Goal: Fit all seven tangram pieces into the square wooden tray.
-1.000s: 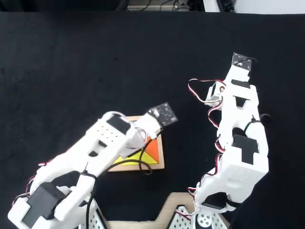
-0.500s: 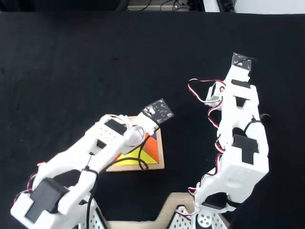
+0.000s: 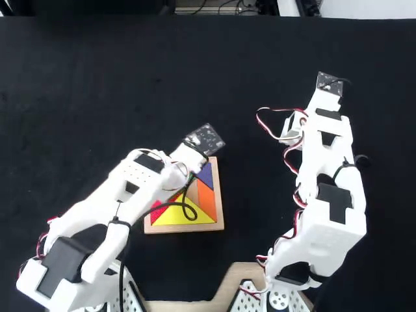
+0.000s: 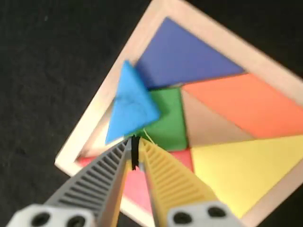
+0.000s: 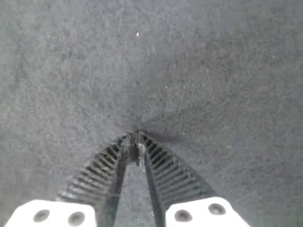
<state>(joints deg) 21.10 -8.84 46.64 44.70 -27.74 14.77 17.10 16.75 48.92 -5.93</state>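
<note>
In the tray (image 4: 213, 34), the light-blue triangle (image 4: 130, 106) sits tilted, seemingly unseated.

The table (image 3: 97, 78) is overlooked from above by the high camera. The tray (image 3: 185, 227) is shared with the close left wrist view; table surface is faced closely by the right wrist camera.

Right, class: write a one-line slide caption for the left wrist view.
Left gripper, jaws shut, above the wooden tray; the light blue triangle lies tilted over the green piece, unseated.
</note>
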